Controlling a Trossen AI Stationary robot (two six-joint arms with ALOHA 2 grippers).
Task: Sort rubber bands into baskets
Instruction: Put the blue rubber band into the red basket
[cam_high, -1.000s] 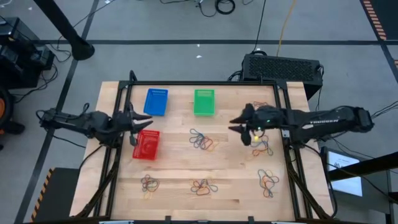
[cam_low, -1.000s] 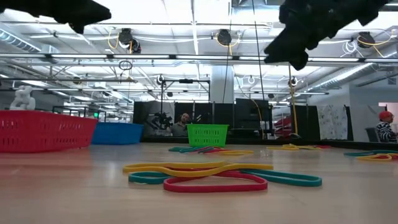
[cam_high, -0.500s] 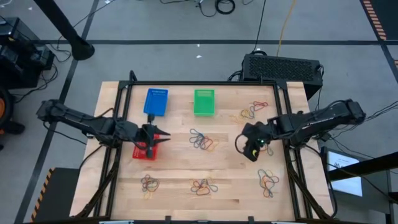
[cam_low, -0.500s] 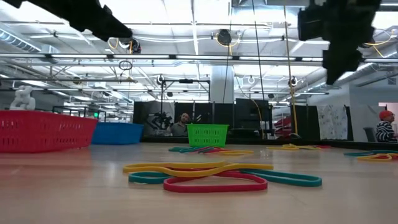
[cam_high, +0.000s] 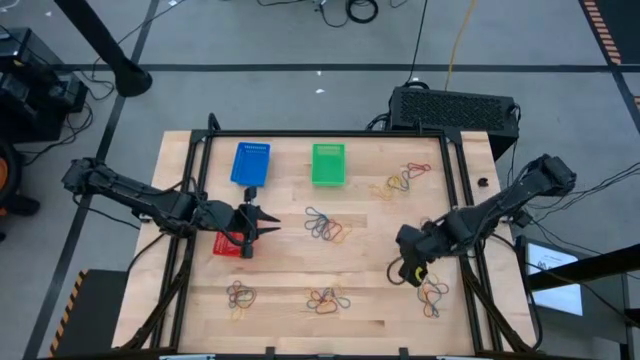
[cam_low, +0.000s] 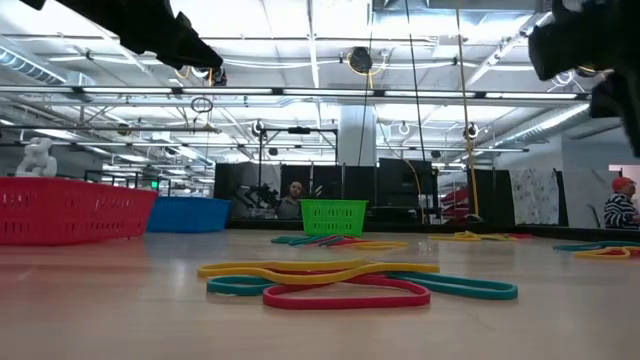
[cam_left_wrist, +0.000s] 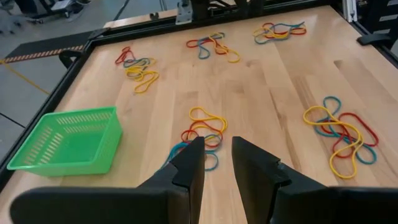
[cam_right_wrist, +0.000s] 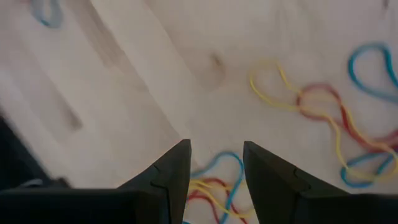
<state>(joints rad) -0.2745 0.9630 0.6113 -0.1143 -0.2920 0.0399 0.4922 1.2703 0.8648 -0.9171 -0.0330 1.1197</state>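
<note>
The right gripper (cam_high: 412, 268) hangs open and empty over a pile of rubber bands (cam_high: 432, 292) on the table (cam_high: 370, 250). It might grab 2 tangled bands together. The left gripper (cam_high: 262, 221), part open and empty, is beside the red basket (cam_high: 229, 243). The green basket (cam_left_wrist: 68, 140) looks empty. The blue basket (cam_high: 251, 163) looks empty too.

A broad strip of bare wood is left across the table (cam_high: 280, 265), in front of the red basket (cam_high: 232, 240). Beside that basket the way is blocked by the left gripper (cam_high: 262, 221) above it. Behind the red basket, passage is narrowed by the blue basket (cam_high: 250, 163) and green basket (cam_high: 328, 164). Farther along, scattered rubber bands (cam_high: 327, 228) lie flat.
</note>
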